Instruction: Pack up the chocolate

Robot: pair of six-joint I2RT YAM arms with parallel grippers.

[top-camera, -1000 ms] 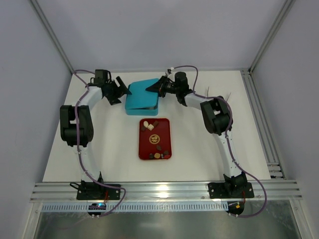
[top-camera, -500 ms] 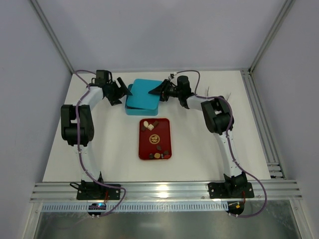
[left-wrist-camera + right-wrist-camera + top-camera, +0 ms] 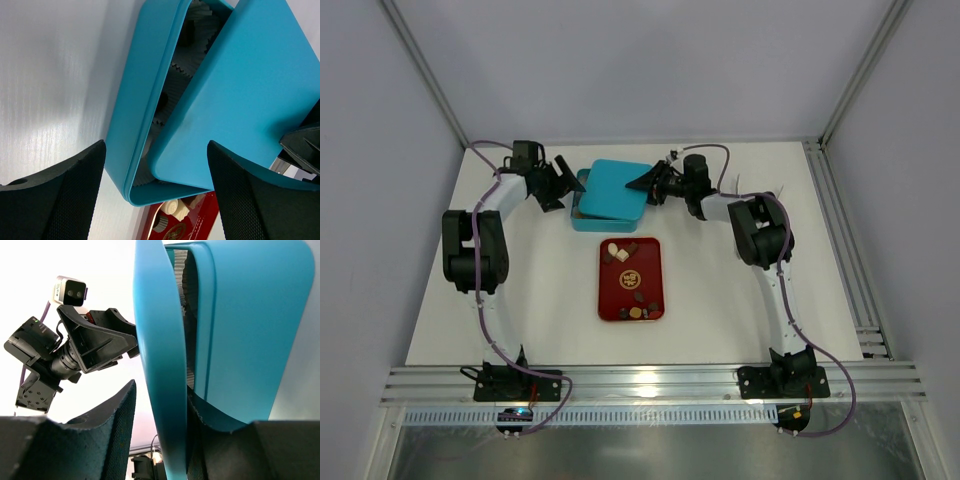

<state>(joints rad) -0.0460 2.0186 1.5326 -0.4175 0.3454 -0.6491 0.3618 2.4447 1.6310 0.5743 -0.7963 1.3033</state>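
Several small chocolates (image 3: 620,252) lie on a red tray (image 3: 654,275); a few show in the left wrist view (image 3: 175,207). Behind it is a teal box (image 3: 588,215) with its teal lid (image 3: 615,188) tilted on top, raised on the right. My right gripper (image 3: 646,185) is opening around the lid's right rim (image 3: 160,390), the rim standing between the jaws. My left gripper (image 3: 561,186) is open and empty just left of the box (image 3: 156,145). Grey-white paper cups (image 3: 180,85) show in the gap under the lid (image 3: 250,85).
The left arm's wrist and camera (image 3: 70,290) sit across the box from my right gripper. A metal rail (image 3: 840,250) runs down the table's right side. Grey walls close in the back and sides.
My right gripper has pulled back to the right and lowered the lid's right edge, opening a gap over the box. The left gripper has barely moved.
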